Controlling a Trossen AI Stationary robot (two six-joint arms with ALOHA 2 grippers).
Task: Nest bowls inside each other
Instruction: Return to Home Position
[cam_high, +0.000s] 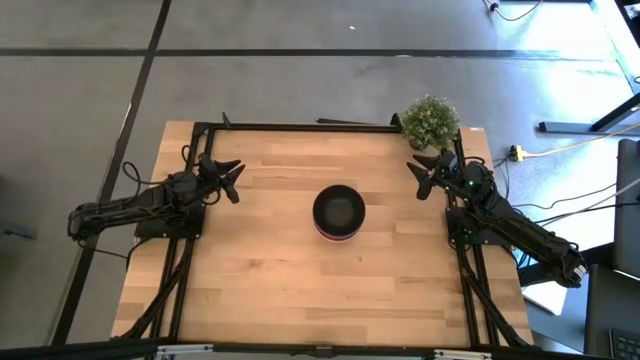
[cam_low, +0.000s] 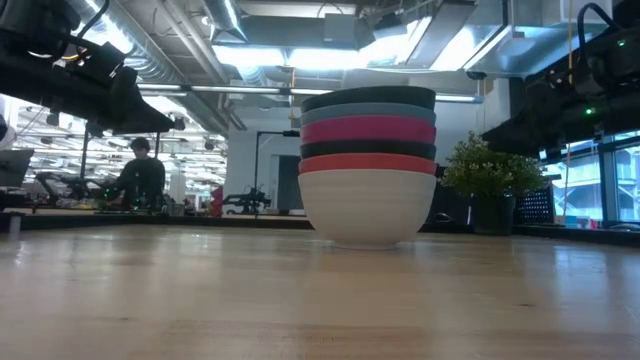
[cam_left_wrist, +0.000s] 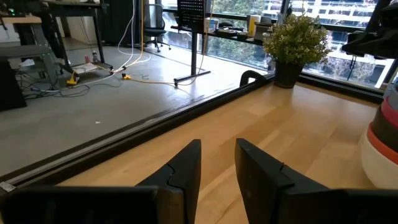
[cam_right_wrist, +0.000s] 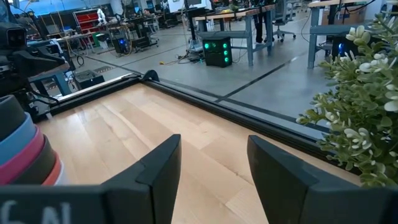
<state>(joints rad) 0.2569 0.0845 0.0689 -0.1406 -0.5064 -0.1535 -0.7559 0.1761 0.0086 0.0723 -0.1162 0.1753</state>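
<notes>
Six smooth round bowls (cam_low: 367, 165), nested white-bottomed to black-topped, stand mid-table (cam_high: 250, 280) on pale wood grain. My left gripper (cam_high: 228, 180) and right gripper (cam_high: 425, 178) flank them well apart, fingers spread, empty.

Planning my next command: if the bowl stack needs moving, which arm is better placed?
The right arm. The bowl stack sits mid-table, with the left gripper and right gripper open and empty, the right one nearer. All six bowls look nested.
</notes>
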